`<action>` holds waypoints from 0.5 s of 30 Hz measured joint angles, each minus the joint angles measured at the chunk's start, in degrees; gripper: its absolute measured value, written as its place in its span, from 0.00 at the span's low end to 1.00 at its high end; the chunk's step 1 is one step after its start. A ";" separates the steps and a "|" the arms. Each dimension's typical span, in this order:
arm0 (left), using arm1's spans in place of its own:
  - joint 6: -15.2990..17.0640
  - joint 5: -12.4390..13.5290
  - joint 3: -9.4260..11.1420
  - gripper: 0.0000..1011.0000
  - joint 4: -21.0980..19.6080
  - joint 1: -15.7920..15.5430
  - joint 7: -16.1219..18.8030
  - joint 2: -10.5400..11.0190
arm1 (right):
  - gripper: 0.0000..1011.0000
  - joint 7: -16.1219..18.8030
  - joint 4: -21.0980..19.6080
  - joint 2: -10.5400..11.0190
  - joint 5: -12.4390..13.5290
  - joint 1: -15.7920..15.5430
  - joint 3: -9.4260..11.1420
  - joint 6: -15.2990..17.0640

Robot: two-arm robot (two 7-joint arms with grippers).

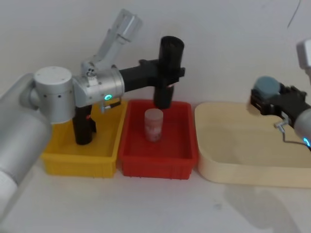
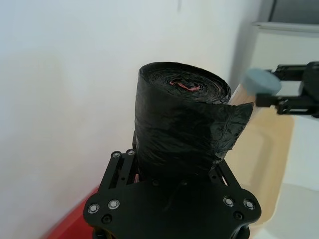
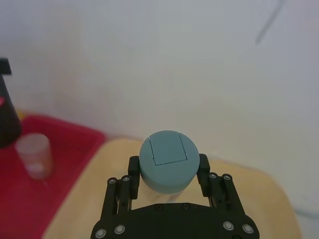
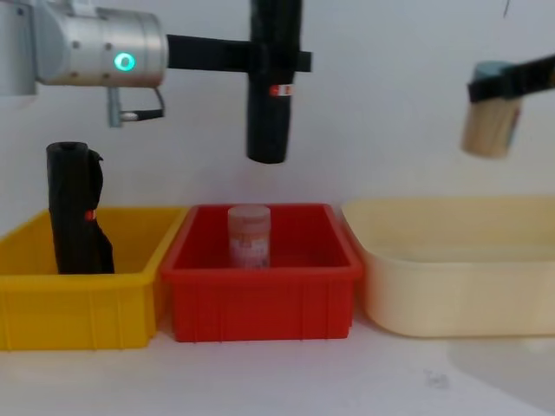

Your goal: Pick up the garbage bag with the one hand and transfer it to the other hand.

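The garbage bag [image 1: 171, 48], a straight black roll with a small red-and-white label, hangs upright in the air above the red bin [image 1: 155, 166]. My left gripper [image 1: 166, 74], on the arm with the green-teal ring, is shut around the roll's middle; the chest view shows the garbage bag [image 4: 269, 121] in the left gripper [image 4: 277, 61]. In the left wrist view the garbage bag [image 2: 179, 119] rises between the fingers [image 2: 122, 167]. My right gripper [image 1: 268, 99] hovers over the beige tray, shut on a bottle with a grey-blue cap [image 3: 167, 159].
A second black roll with a lumpy bottom [image 4: 76, 212] stands in the yellow bin [image 4: 78, 312]. A small clear jar [image 4: 249, 236] sits in the red bin, directly below the held roll. The beige tray [image 4: 451, 295] lies at the right. A white wall is close behind.
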 joint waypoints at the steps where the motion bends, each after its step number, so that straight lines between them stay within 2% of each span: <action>1: -0.46 -0.09 0.22 0.46 1.11 -0.54 -0.72 -0.42 | 0.66 -0.17 -0.24 0.39 -0.20 -0.60 0.30 0.59; 7: -5.06 -1.07 1.95 0.46 13.33 -6.20 -7.39 -5.01 | 0.66 -0.23 -0.88 1.58 -0.79 -2.45 0.84 2.48; 9: -7.37 -2.25 3.24 0.46 19.98 -9.18 -10.10 -7.26 | 0.66 -0.23 -0.99 1.79 -0.90 -2.82 0.91 2.76; 10: -8.35 -2.87 3.68 0.46 21.83 -10.03 -11.21 -7.94 | 0.67 -0.22 -1.05 1.90 -0.96 -3.00 0.93 2.91; 13: -11.37 -4.76 5.68 0.46 30.24 -13.76 -14.65 -10.74 | 0.73 -0.20 -1.21 2.27 -1.14 -3.58 1.09 3.34; 14: -11.37 -4.76 5.68 0.46 30.24 -13.76 -14.65 -10.74 | 0.75 -0.20 -1.24 2.33 -1.19 -3.70 1.10 3.43; 15: -12.37 -5.41 6.29 0.46 32.79 -14.90 -15.77 -11.58 | 0.81 -0.19 -1.33 2.46 -1.29 -3.91 1.14 3.58</action>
